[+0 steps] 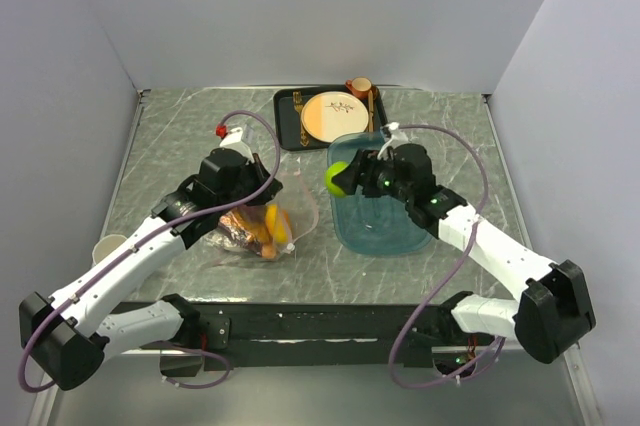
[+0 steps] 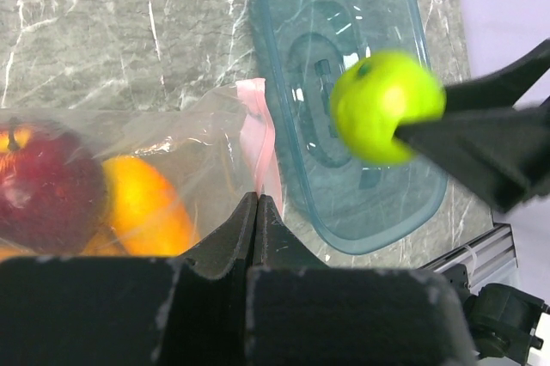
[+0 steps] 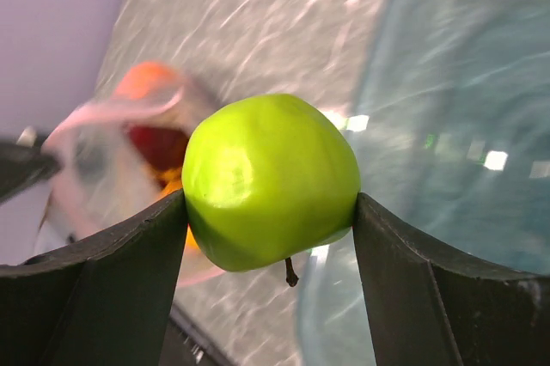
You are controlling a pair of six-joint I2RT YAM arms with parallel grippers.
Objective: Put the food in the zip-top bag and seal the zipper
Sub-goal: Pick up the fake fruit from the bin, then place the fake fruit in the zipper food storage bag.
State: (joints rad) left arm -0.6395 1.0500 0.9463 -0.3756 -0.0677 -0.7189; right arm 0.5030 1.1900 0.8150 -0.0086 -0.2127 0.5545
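Status entry, top external view used for clock directions.

Right tool [image 3: 271, 211]: wide, clamped on the green apple [image 3: 271, 181], one finger on each flank. I see the apple held off the tabletop [image 1: 200, 136], above the 9 o'clock rim of the teal tray [image 1: 385, 236], at about mid-tabletop. In the right wrist view its short dark stem points to 6 o'clock, so its stem axis runs vertically in that frame.

Left tool [image 2: 258, 211]: jaws pressed together, pinching the mouth edge of the zip-top bag [image 2: 172, 143] right at the zipper [image 2: 262, 125].

The bag lies at 9 o'clock from the tray, close beside it. Its long axis runs roughly 9 to 3 o'clock, and its mouth faces 3 o'clock, toward the tray and the apple. In the left wrist view the pink zipper strip runs nearly 12 to 6 o'clock and ends at the pinch.

Inside the bag I see a red apple [image 2: 39, 186] and an orange [image 2: 146, 203] touching each other. I cannot identify the other pieces behind them.

At 12 o'clock a black tray [image 1: 290, 116] carries a cream-and-orange plate [image 1: 330, 116], with a brown cup [image 1: 358, 86] at its far corner.
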